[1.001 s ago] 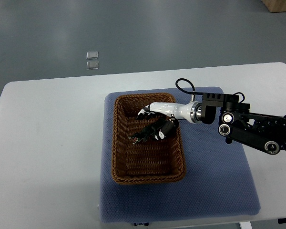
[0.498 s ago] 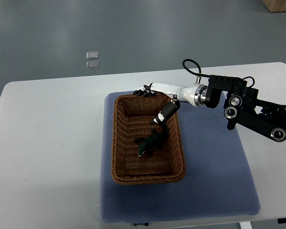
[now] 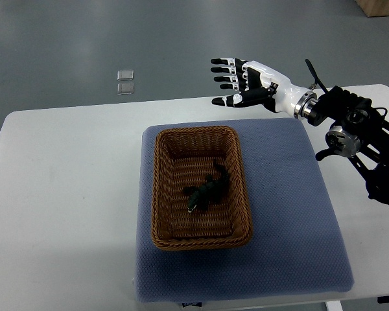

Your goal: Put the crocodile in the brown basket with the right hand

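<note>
Placing looks done: crocodile [image 3: 206,192] is lying in brown basket [image 3: 157,194]; right hand [image 3: 249,81] is hovering past basket's far rim, fingers spread & empty. Next: park arm.

Looks like a lab: plain white table [image 3: 65,168], bare grey floor [image 3: 84,39]

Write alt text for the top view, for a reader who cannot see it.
A dark toy crocodile lies inside a brown wicker basket on a blue mat on a white table. The robot's right hand, open and empty, hovers beyond the basket's far right corner.
</note>
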{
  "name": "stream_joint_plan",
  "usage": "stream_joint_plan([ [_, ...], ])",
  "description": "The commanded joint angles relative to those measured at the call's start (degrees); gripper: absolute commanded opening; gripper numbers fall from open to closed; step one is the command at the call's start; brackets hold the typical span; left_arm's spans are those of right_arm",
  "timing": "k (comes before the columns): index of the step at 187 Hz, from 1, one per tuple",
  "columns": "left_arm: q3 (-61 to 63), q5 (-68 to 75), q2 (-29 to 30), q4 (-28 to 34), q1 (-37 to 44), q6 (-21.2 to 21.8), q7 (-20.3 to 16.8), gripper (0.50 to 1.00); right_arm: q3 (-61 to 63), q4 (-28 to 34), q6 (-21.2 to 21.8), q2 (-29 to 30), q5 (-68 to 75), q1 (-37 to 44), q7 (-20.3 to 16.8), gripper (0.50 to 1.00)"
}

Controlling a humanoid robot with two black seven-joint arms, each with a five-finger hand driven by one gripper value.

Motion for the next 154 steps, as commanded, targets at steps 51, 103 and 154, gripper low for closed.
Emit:
stream_joint_plan([
  [51, 0.03, 0.00, 0.00, -0.66, -0.06, 0.00, 0.00, 1.000, 8.46, -14.98, 0.80, 6.29, 33.77, -5.40, 9.58, 0.926],
  [103, 0.12, 0.00, 0.00, -0.66, -0.06, 0.09, 0.00, 1.000, 8.46, -18.85, 4.31, 6.46, 43.98, -7.51, 10.20, 0.928],
  [154, 0.12, 0.00, 0.00, -0.66, -0.06, 0.09, 0.00, 1.000, 8.37, -19.12, 7.74, 7.17, 44.07, -8.74, 10.29, 0.928],
])
